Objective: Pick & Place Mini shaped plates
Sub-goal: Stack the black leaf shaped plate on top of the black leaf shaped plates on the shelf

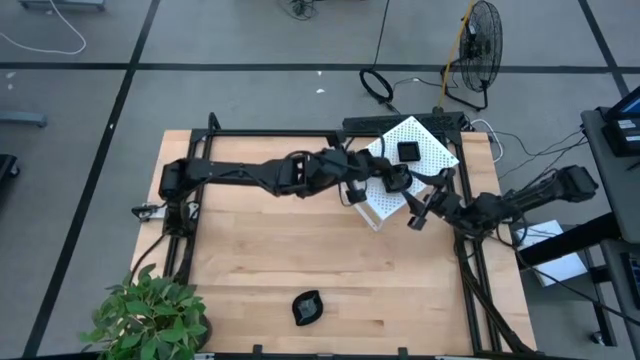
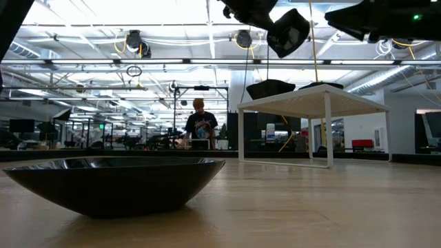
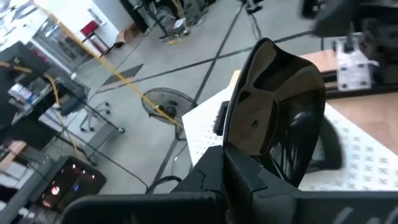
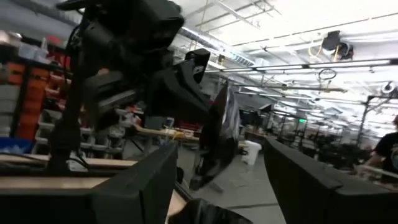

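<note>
left gripper (image 1: 372, 183): pinched on a black plate (image 3: 277, 118), held on edge over the white box (image 1: 432, 146).
right gripper (image 1: 418, 213): fingers (image 4: 134, 186) spread wide, empty, just beside the left one, facing the same plate.
second plate (image 1: 409, 152): flat on the box.
third plate (image 1: 306, 307): alone on the near side of the table (image 1: 300, 250).
step, as i read it: plate in transfer above the box.
next, i judge: hand it over to the right gripper, releasing the left.

Glossy black mini shaped plates (image 1: 307, 307), a white perforated box (image 1: 428, 152) and a pale wooden table (image 1: 300, 250).
</note>
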You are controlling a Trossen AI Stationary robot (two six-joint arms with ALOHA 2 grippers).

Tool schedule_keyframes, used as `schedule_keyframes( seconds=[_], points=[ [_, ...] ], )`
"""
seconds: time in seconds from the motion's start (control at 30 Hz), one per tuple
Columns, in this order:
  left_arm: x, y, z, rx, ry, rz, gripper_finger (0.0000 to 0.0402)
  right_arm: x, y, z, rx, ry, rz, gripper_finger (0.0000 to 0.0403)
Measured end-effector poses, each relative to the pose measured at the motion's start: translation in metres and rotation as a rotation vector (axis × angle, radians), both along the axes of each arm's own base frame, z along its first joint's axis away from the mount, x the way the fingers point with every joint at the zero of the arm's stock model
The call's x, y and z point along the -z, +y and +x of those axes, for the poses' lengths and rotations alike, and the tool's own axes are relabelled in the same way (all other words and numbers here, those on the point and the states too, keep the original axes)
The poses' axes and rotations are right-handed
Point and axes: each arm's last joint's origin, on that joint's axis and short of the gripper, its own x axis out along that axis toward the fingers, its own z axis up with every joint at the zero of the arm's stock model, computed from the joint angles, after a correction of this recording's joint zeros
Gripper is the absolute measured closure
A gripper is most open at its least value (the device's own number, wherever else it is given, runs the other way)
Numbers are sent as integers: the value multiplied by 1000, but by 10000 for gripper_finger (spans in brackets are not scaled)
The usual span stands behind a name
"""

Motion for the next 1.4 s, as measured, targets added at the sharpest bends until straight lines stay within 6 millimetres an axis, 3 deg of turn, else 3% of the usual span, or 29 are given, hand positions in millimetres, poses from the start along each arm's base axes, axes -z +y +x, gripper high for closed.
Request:
schedule_keyframes(
  seconds=[0.37,0.67,1.4],
  points=[
    [-2,-14,1,7,-1,39,400,6,-15,17,-145,-42,61,204],
    [-2,-13,1,3,-8,26,400,10,-27,34,-75,21,91,234],
    [-1,-14,0,-4,-43,-58,386,13,-32,40,-30,36,66,374]
  ],
)
